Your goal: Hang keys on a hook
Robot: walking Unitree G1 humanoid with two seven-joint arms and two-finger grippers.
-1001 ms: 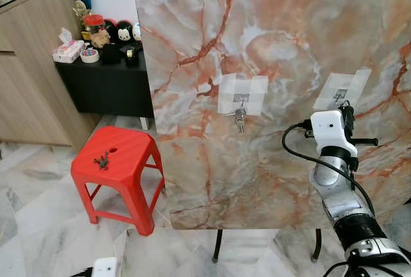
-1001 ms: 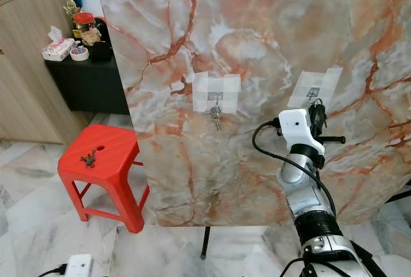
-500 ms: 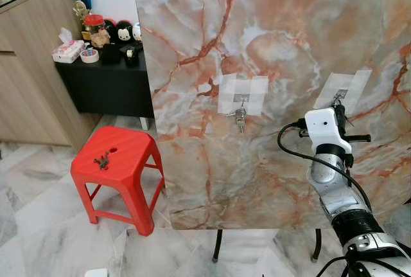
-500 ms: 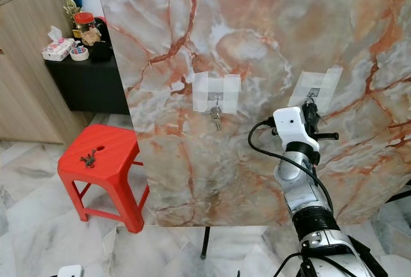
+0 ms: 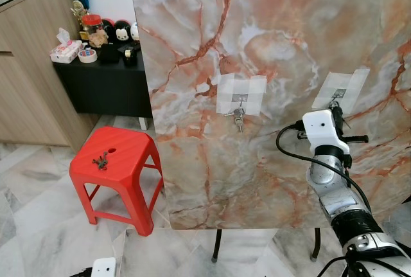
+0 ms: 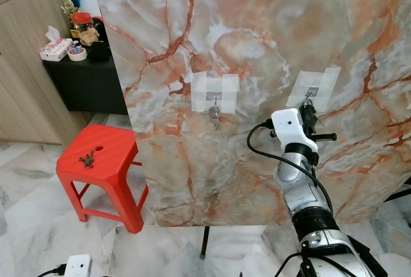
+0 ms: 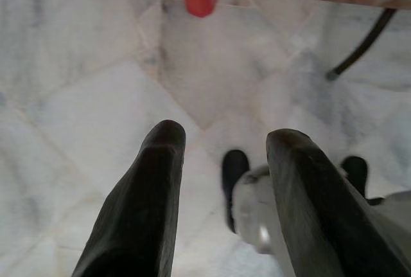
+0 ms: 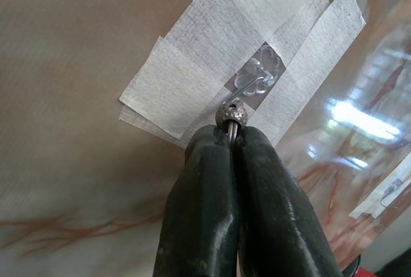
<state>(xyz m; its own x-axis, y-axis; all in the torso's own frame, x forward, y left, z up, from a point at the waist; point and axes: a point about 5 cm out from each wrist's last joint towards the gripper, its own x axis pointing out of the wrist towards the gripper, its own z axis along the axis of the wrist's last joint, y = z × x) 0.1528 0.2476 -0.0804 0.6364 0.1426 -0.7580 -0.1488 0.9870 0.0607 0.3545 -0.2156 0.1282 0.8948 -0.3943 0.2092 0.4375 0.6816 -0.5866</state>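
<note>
An upright marble board (image 5: 276, 39) carries two taped hooks. From the left hook (image 5: 239, 101) hangs one set of keys (image 5: 239, 119). My right gripper (image 5: 336, 110) is raised to the right hook (image 5: 338, 94). In the right wrist view its fingers (image 8: 212, 180) are shut on a thin metal key piece topped by a small bead (image 8: 231, 115), just below the clear hook (image 8: 253, 79). Another bunch of keys (image 5: 101, 160) lies on the red stool (image 5: 119, 155). My left gripper (image 7: 225, 139) hangs open over the floor.
A black low table (image 5: 103, 81) with a tissue box, tape and jars stands at the back left beside a wooden cabinet (image 5: 29, 65). Thin black legs (image 5: 217, 246) stand under the board on the marble floor (image 5: 45, 232).
My right gripper has shifted slightly left and closer to the right hook, still shut on the keys. The view has shifted a little; the left arm stays hanging.
</note>
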